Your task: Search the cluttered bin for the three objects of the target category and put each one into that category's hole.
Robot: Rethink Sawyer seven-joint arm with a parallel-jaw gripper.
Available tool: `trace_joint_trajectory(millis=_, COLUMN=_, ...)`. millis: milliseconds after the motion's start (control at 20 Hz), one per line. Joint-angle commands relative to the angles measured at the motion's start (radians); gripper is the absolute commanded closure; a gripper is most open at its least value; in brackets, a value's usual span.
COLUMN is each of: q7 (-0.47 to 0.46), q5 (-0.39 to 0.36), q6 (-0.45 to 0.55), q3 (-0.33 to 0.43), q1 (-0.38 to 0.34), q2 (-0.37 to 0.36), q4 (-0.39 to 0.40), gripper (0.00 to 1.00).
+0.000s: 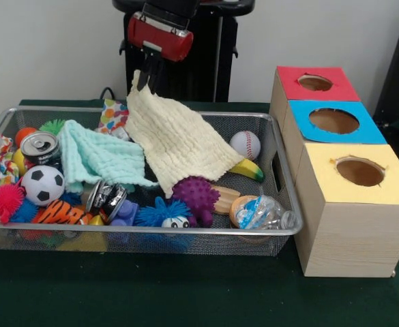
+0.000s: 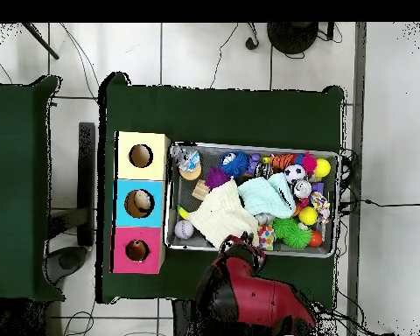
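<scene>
The wire mesh bin is full of toys and cloths; it also shows in the overhead view. My gripper is above the bin's far rim, shut on a corner of a pale yellow cloth that hangs from it and drapes over the toys. From overhead, the gripper and cloth show too. The orange tiger lies at the front left, partly buried; it also shows from overhead. The tan and purple plush animals are hidden. The red-surrounded hole is on the far box.
A mint cloth, a soccer ball, cans, a baseball, a banana, a purple spiky ball and a blue spiky toy fill the bin. Blue and yellow holes sit nearer.
</scene>
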Motion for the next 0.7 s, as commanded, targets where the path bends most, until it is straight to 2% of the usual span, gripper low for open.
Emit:
trace_joint_trajectory(millis=50, q7=0.068, q5=0.029, q6=0.136, q3=0.106, q1=-0.002, q2=-0.085, q4=-0.045, gripper=1.0)
trace_joint_trajectory(millis=200, q7=0.051, q5=0.023, q6=0.178, q3=0.125, q1=-0.021, q2=-0.124, q4=-0.04, gripper=1.0)
trace_joint_trajectory(millis=450, q7=0.015, q5=0.037, q6=0.306, q3=0.165, q1=-0.05, q2=-0.226, q4=-0.011, gripper=1.0)
trace_joint_trajectory(millis=700, q7=0.019, q5=0.078, q6=0.452, q3=0.16, q1=-0.019, q2=-0.332, q4=0.016, gripper=1.0)
